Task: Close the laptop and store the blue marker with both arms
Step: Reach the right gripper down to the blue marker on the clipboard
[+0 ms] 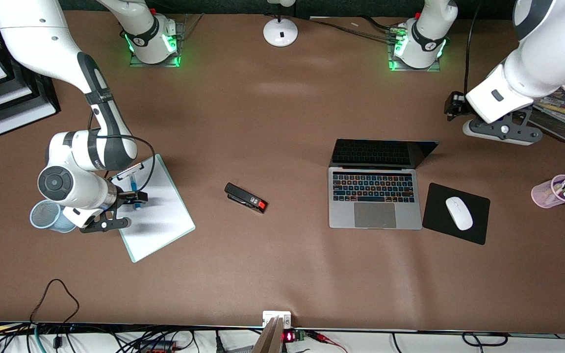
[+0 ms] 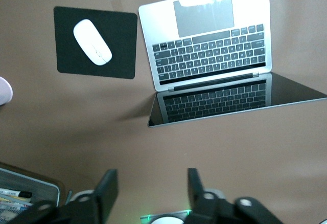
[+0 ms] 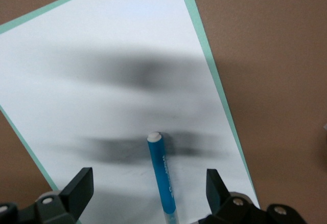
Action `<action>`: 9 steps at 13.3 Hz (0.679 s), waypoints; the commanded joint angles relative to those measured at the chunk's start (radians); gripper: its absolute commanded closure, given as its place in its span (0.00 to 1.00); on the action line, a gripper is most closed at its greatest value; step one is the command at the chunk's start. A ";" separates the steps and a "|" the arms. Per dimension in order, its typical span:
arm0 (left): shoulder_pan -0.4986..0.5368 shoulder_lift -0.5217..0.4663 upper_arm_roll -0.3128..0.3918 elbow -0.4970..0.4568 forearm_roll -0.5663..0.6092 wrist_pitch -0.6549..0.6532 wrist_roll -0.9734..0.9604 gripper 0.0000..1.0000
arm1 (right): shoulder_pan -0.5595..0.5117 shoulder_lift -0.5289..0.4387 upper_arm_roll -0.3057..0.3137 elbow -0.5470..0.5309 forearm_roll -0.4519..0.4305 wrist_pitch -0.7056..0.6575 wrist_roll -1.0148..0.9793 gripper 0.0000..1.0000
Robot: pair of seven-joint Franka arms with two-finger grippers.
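Laptop (image 1: pixel 374 193) open; both grippers' fingers spread, right gripper (image 3: pixel 148 183) over blue marker (image 3: pixel 162 175).

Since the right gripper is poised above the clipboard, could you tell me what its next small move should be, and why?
Probably lower the right gripper straight down and close: its fingers stand open either side of the slim bright-blue marker, which lies untouched on the white clipboard.

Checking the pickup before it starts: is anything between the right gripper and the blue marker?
Nothing visible. The right gripper hangs open over the slim blue marker, which lies bare on the white clipboard sheet.
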 commanded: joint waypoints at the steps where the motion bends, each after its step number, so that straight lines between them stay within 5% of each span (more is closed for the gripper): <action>1: 0.003 0.010 -0.006 0.032 -0.006 -0.039 0.002 0.88 | -0.007 0.002 0.004 -0.017 -0.015 0.016 -0.003 0.07; 9: 0.012 0.001 -0.006 -0.013 -0.142 -0.075 -0.018 1.00 | -0.029 0.046 0.004 -0.017 -0.019 0.050 -0.075 0.12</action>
